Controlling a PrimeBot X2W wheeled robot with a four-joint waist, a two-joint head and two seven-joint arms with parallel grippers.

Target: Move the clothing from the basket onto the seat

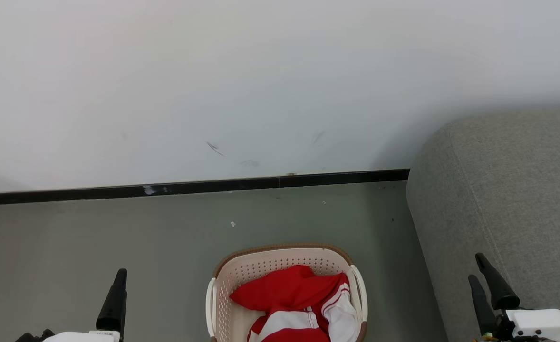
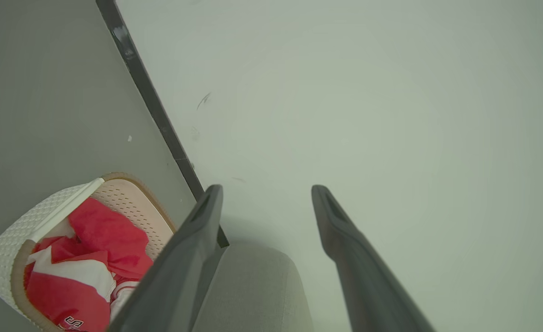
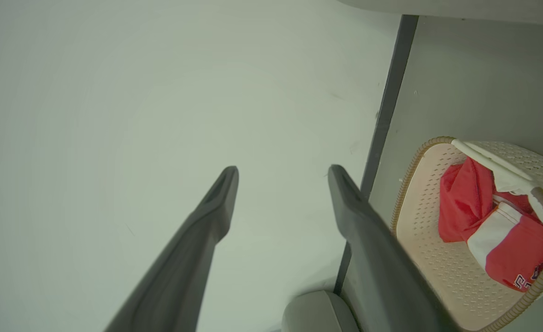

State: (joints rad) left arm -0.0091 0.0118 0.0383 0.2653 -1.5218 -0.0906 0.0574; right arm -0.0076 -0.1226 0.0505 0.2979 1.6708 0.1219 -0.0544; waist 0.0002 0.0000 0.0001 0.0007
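At the lower left of the head view one dark finger of the left tool (image 2: 267, 191) stands up. The left wrist view gives both fingers, well apart, with nothing between them but the pale wall (image 1: 261, 71) and part of the seat behind. The floor (image 1: 118, 228) is a plain grey-green, with a small white speck (image 1: 233, 224) on it, and its far edge meets the wall along a black skirting board (image 1: 213, 186). A few dark scuff marks (image 1: 215, 148) are on the wall just above this board. In the middle, well apart from the far edge of the floor, stands the basket (image 1: 261, 268), cream with small holes, a brown rim and a white handle (image 1: 211, 304) on each side. The clothing (image 1: 289, 289) lies inside it, crumpled: red cloth with white panels and striped trim. The head view cuts the basket at the bottom edge, but the two wrist views give the near part of it, where white lettering (image 2: 71, 321) is on the red cloth. To the right, a strip of floor lies between the basket and the seat (image 1: 508, 190), a big grey-green upholstered block with a rounded corner and a stitched seam. No clothing is on the part of the seat in view. At the lower right, in front of the seat, is the right tool (image 3: 283, 170); its fingers are apart also and grip nothing.
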